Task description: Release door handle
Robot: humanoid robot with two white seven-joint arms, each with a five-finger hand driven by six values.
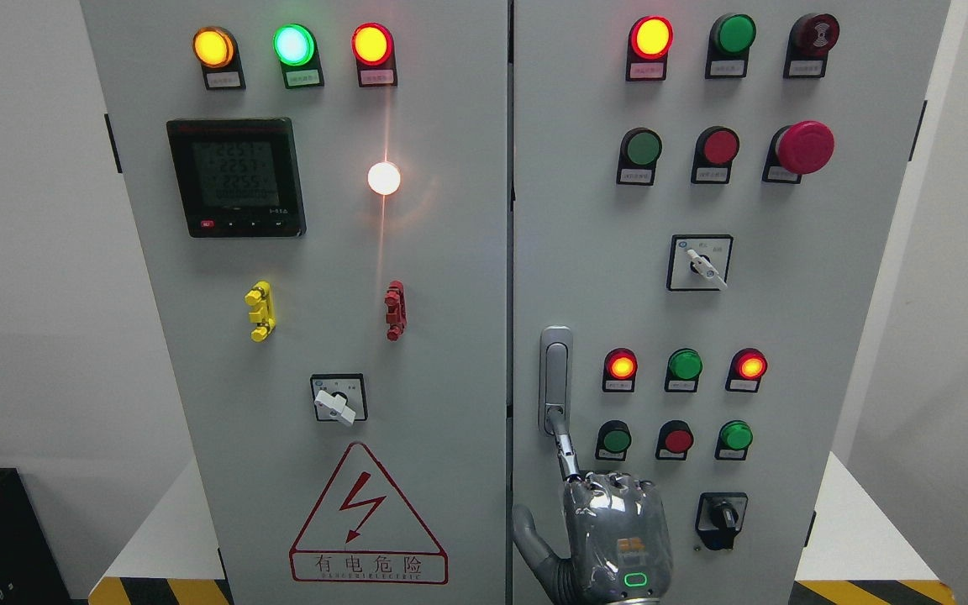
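While one extended fingertip touches the slim metal door handle (pixel 555 378), glossy silver robot hand (pixel 614 533) otherwise curled, gripping nothing

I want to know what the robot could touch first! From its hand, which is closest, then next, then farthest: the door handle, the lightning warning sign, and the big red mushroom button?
From the hand at the bottom:
1. Door handle, just above, one finger touching its lower end.
2. Lightning warning sign, to the left, on the other door.
3. Big red mushroom button, far up on the right.

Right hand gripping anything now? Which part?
Nothing is gripped. The right hand has only its index finger at the door handle's lower end, with the other fingers curled.
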